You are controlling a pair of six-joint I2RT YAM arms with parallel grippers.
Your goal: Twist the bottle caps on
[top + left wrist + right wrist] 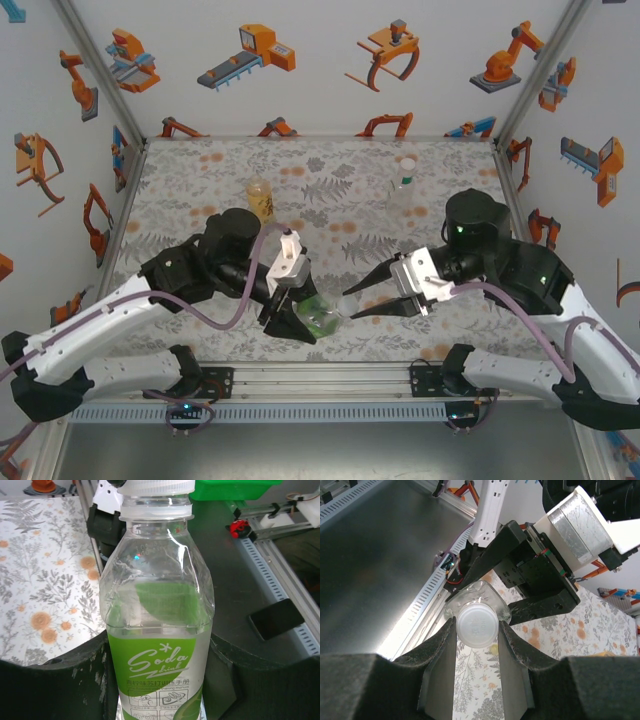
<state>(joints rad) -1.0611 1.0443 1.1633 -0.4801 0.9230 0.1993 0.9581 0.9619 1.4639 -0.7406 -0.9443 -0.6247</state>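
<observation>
On the green label (160,680) of the bottle (155,580), white script "Soda"

Top external sits high behind both bases; I'm looking down and forward over the whole table (330,190) to the back wall, wide and far. Left wrist looks out along the left gripper (305,322) fingers, very close, with the bottle (157,630) running up the middle of frame, table to its left, frame rail to its right. Right wrist looks along the right gripper (347,305) fingers, also close, onto the cap (477,625) end-on, left gripper behind it. All three share that bottle; both wrist views catch floral table and rail
</observation>
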